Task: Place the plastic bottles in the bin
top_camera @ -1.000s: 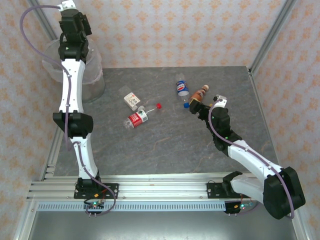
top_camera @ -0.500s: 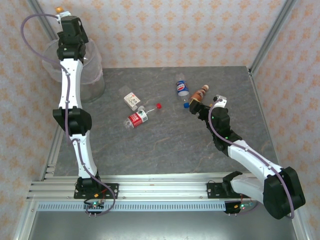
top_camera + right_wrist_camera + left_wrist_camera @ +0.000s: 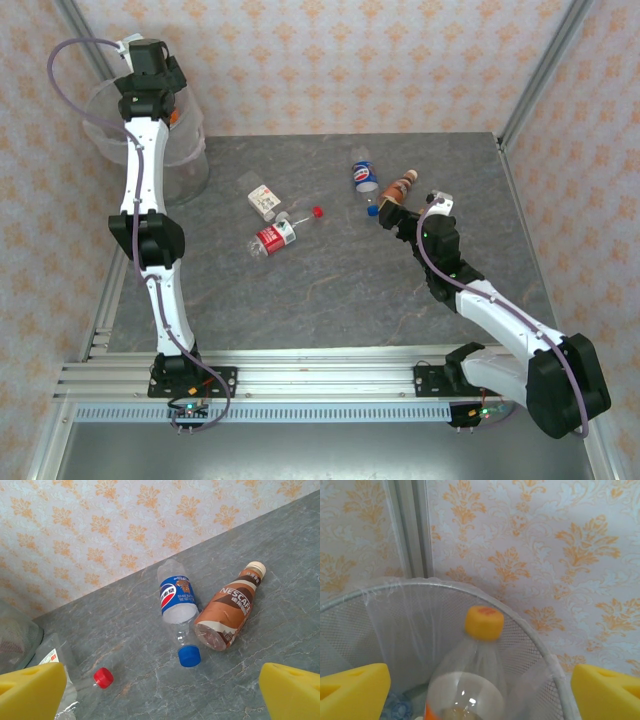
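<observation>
My left gripper point(image 3: 150, 62) hangs over the bin point(image 3: 188, 165) at the far left, and its yellow fingers point(image 3: 352, 687) stand wide open. Between them, touching neither, an orange-capped clear bottle point(image 3: 484, 623) stands neck up inside the bin's lined mesh wall point(image 3: 532, 637). My right gripper point(image 3: 392, 213) is open well above the table with nothing between its fingers. Just beyond it lie a blue-label bottle point(image 3: 176, 597) with a blue cap and a brown-label bottle point(image 3: 231, 611). A red-label bottle point(image 3: 272, 238) with a red cap point(image 3: 103, 677) and a white-green bottle point(image 3: 263, 201) lie mid-table.
The grey stone table point(image 3: 330, 290) is boxed in by patterned walls and aluminium posts point(image 3: 535, 75). The bin stands off the table's far left corner. Bare table stretches between the bottles and the arm bases.
The left gripper has lowered over the bin, and the orange-capped bottle has dropped from above the wrist down into the bin. The right arm and table bottles have not moved.
</observation>
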`<state>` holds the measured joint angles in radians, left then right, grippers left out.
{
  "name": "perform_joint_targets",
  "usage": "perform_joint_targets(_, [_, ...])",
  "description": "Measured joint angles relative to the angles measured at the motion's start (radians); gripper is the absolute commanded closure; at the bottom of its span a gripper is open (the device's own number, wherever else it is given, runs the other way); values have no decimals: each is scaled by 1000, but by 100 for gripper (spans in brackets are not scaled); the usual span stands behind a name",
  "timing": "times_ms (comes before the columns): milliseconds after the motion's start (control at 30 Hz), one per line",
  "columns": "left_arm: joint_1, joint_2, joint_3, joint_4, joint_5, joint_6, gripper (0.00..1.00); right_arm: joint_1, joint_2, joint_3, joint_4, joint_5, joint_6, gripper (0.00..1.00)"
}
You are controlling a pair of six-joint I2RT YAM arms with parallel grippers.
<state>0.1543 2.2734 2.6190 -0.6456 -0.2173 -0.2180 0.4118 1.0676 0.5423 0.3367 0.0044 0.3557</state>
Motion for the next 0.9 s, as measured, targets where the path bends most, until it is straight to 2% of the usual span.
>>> perform_joint_targets(300, [0,0,0,-2,54,-43,0,0,0,0,0,0,-1,1])
perform_joint_targets(633, [-11,-36,-12,-23,246,-62,0,0,10,0,0,0,-1,1])
perform_joint_targets(767, [-29,-126,-114,-20,288,-58,0,0,21,0,0,0,-1,1])
perform_joint_targets(900, [-56,-259,-292,29,309,-42,0,0,31,0,0,0,-1,1])
